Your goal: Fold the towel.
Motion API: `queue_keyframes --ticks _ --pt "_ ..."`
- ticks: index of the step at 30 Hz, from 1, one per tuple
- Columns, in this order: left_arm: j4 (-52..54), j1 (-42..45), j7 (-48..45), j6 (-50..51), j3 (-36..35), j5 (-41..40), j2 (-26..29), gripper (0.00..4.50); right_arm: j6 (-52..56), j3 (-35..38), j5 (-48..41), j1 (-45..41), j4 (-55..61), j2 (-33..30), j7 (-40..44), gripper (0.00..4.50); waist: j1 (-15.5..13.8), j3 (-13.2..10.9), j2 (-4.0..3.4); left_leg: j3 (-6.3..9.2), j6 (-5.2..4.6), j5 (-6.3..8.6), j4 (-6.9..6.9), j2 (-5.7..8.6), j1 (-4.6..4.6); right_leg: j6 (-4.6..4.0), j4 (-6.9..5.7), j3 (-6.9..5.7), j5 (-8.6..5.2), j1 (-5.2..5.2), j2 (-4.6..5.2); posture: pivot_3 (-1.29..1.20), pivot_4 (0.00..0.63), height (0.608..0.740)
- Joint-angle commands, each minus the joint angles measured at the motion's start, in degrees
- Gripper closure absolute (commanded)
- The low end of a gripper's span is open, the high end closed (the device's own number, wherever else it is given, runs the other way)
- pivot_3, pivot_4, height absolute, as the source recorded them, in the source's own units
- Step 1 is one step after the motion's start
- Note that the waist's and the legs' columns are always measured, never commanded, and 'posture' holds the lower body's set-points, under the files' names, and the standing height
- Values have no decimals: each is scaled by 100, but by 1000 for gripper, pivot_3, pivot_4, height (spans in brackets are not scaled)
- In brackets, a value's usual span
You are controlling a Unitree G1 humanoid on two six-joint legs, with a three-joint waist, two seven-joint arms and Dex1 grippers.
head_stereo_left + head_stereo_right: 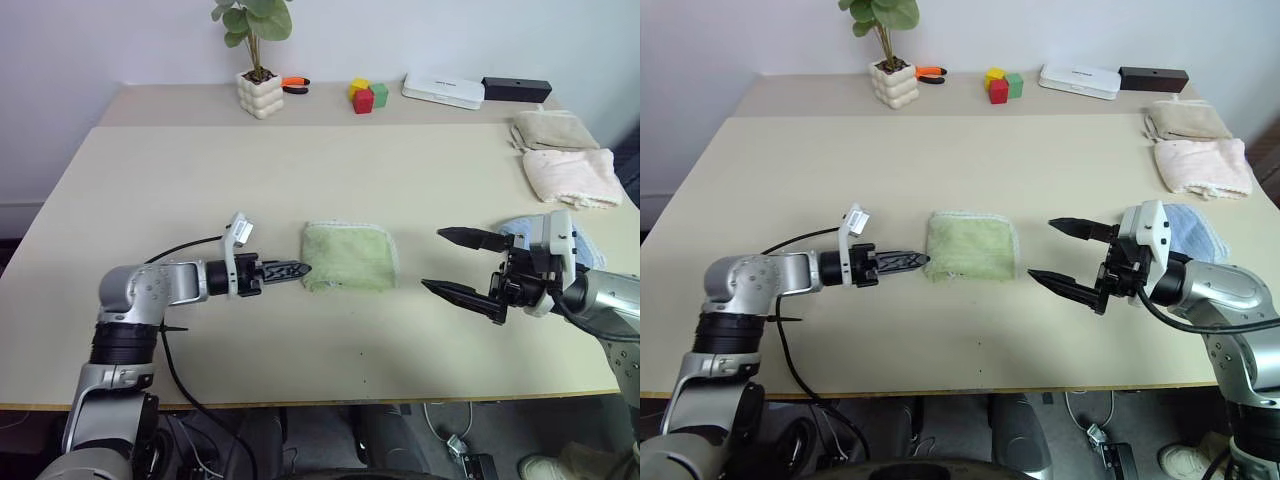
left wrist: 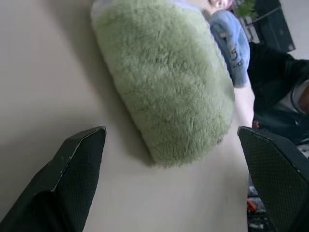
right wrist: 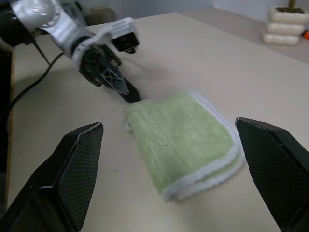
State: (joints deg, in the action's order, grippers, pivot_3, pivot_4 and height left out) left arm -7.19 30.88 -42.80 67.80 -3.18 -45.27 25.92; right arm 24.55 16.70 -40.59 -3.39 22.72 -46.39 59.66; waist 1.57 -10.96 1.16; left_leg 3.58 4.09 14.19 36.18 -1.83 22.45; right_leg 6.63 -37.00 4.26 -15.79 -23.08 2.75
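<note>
The towel (image 1: 348, 256), light green with a whitish stitched edge, lies folded into a small square near the middle of the table (image 1: 200, 180). My left gripper (image 1: 290, 269) lies low just left of the towel, its tips almost at the towel's left edge. In the left wrist view its fingers (image 2: 79, 159) stand wide apart and empty. My right gripper (image 1: 432, 260) hovers a little to the right of the towel, pointing at it. It is open with nothing between its fingers (image 3: 77, 159). The right wrist view shows the towel (image 3: 186, 140) with the left gripper (image 3: 126, 93) behind it.
A light blue cloth (image 1: 518, 228) lies behind my right gripper. A pink folded towel (image 1: 572, 175) and a beige one (image 1: 552, 130) sit at the far right. Along the back stand a potted plant (image 1: 260, 92), coloured blocks (image 1: 367, 96), a white box (image 1: 443, 89) and a black box (image 1: 516, 88).
</note>
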Motion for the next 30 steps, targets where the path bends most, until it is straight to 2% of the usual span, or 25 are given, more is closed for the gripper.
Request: queue_keyframes --ticks 1,5,9,11,14,15,16,19,21,26,30 --pt "-536 253 -223 -305 317 300 -250 2 -117 42 52 -106 188 83 -201 34 -55 0 0 0 0 0 2 0 0 -2 1 0 0 1 -1 0 150 740" --pt "-1024 500 -325 -321 380 337 -694 2 -127 -55 134 -142 187 132 -326 34 -99 1 0 -1 0 0 2 1 1 -2 3 0 -1 3 1 0 150 740" --pt "-1530 565 -187 -850 821 989 -1112 2 -114 -47 180 -234 161 190 -508 34 -109 5 -5 -1 0 0 3 4 0 0 5 0 0 7 4 0 150 740" --pt "-1633 611 -253 -759 795 945 -1294 2 -118 -58 212 -260 152 211 -563 34 -120 13 -17 4 0 0 4 7 -14 -1 15 -1 -1 32 3 0 150 740" --pt "-1682 723 -220 -574 651 875 -1520 802 -81 -71 225 -254 159 204 -593 0 -112 14 -18 13 0 0 4 9 -15 -3 37 -1 -2 49 0 0 150 740" --pt "-1708 766 -188 -531 612 870 -1575 1429 -86 -72 242 -261 162 208 -615 0 -110 14 -18 14 0 0 2 10 -11 -2 47 0 -1 52 0 0 150 740" --pt "-1748 804 -191 -508 593 884 -1595 1758 -72 -74 240 -278 157 212 -640 0 -109 14 -17 15 0 0 1 10 -8 0 54 0 0 52 0 0 150 740" --pt "-1877 918 -138 -437 457 892 -1650 3430 -77 -88 257 -304 129 211 -672 0 -104 13 -17 16 -1 1 -4 10 0 20 72 0 11 52 0 0 150 740" --pt "-1886 972 -142 -287 342 809 -1668 4361 -90 -94 271 -318 112 211 -674 0 -114 14 -18 20 -2 1 -3 11 -1 21 72 -3 11 53 0 0 150 740" --pt "-1776 960 -15 -305 13 787 -1646 4441 -41 -85 262 -196 94 74 -446 0 -69 14 -19 19 -1 1 -2 10 -7 21 71 -2 12 58 -2 0 150 740" --pt "-1608 889 684 -1008 -896 814 -1419 4441 22 78 119 -235 -13 64 -369 0 -33 11 -15 20 -1 1 -2 9 -7 22 71 -2 13 56 -4 0 150 740"
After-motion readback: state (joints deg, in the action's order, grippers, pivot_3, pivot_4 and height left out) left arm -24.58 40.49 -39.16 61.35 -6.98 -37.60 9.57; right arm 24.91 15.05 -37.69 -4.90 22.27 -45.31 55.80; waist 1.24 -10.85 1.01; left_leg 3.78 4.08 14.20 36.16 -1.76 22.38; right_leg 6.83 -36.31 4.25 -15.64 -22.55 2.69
